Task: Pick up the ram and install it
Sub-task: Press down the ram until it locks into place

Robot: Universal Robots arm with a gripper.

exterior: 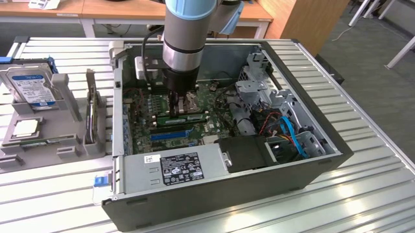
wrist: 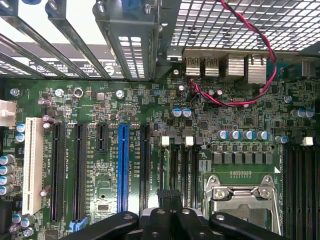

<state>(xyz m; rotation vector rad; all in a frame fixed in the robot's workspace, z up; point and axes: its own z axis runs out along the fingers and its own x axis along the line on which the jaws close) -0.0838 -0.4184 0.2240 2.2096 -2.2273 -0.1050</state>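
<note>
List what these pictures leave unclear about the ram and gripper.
- Exterior view: whether the ram is fully seated; the gripper and arm cover part of its slot.
- Wrist view: what the shut fingers touch; their own bodies hide the tips.
- Exterior view: hard drive label text, too small.

you're looking at what seems a lab or office workroom: an open computer case (exterior: pixel 220 145) on a slatted metal table (exterior: pixel 363 145), wooden desks (exterior: pixel 129 9) at twelve o'clock, grey carpet at two o'clock.
</note>
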